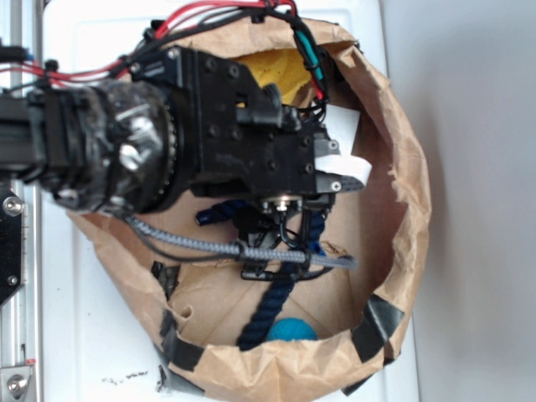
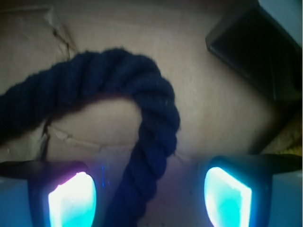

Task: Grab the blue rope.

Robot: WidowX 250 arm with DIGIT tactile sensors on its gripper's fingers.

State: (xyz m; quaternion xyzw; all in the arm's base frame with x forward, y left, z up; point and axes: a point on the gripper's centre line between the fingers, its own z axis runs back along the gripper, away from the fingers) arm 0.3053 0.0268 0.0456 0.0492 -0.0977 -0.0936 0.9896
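- The rope (image 2: 156, 127) lies on the brown floor of the paper bag (image 1: 410, 167), bent in a hook; in the wrist view one leg of it runs down between the two lit pads (image 2: 71, 201) of the claw (image 2: 149, 201).
- The claw is released: its jaws stand wide, one on each side of the rope, and neither pad touches the strands.
- Judged from this, the approach is done and the claw straddles the rope; the closing and the lift are left, so the grab is not yet made.
- In the exterior view the arm (image 1: 226, 126) reaches down into the bag and covers most of the rope; only a dark length shows below the claw, running toward the ball (image 1: 291, 329) at the bag's near wall.
- A grey cable (image 1: 218, 247) crosses over the bag just beside the claw and above the rope, and could snag on a lift.
- The bag's rolled rim rings the claw on all sides, so sideways room is small; the open way is straight up.
- Beside the rope the bag floor is bare and creased; a dark block (image 2: 255, 52) sits well apart from the rope's bend, near the bag wall.
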